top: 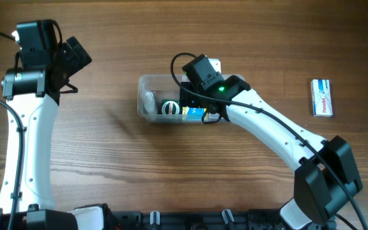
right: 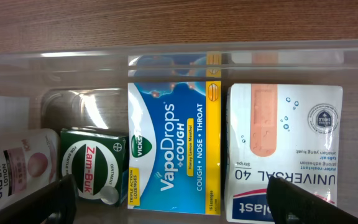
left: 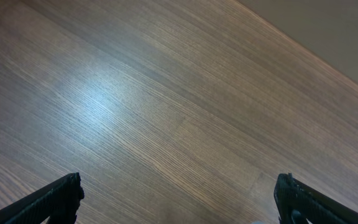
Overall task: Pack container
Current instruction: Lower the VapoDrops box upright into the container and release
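The clear plastic container [top: 147, 86] sits mid-table. In the right wrist view it holds a Calamol lotion bottle [right: 11, 171], a green Zam-Buk box [right: 92, 165], a blue and yellow VapoDrops box [right: 174, 146] and a white plasters box [right: 284, 146]. My right gripper [right: 173, 199] hovers just above these items, open and empty; in the overhead view it hides the container's right half [top: 204, 105]. My left gripper [left: 179, 199] is open and empty over bare wood at the far left [top: 75, 61].
A small white and blue medicine box [top: 322, 97] lies alone on the table at the far right. The wooden table [top: 107, 160] extends around the container. The table's far edge shows in the left wrist view [left: 316, 50].
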Motion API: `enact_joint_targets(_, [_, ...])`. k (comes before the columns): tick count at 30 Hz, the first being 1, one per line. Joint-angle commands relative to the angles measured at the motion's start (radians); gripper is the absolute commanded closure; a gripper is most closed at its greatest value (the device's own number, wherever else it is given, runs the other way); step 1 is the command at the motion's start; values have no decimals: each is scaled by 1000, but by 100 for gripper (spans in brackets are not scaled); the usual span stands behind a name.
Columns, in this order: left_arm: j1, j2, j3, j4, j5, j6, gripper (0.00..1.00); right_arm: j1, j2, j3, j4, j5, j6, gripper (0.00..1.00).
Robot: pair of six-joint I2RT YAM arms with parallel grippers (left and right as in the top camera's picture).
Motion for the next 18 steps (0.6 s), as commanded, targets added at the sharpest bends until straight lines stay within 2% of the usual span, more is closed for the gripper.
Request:
enact_joint_targets(1, [4, -2, 10, -1, -13, 5, 0, 2, 11, 22, -9, 17, 1, 3])
enact_joint_targets(7, [4, -2, 11, -1, -13, 5, 0, 2, -11, 23, -49, 26, -102, 10])
enact_joint_targets(13, [4, -2, 10, -1, -13, 5, 0, -9, -108, 23, -82, 29, -102, 9])
enact_joint_targets(18, [4, -2, 11, -1, -13, 5, 0, -112, -213, 23, -193, 51, -101, 4])
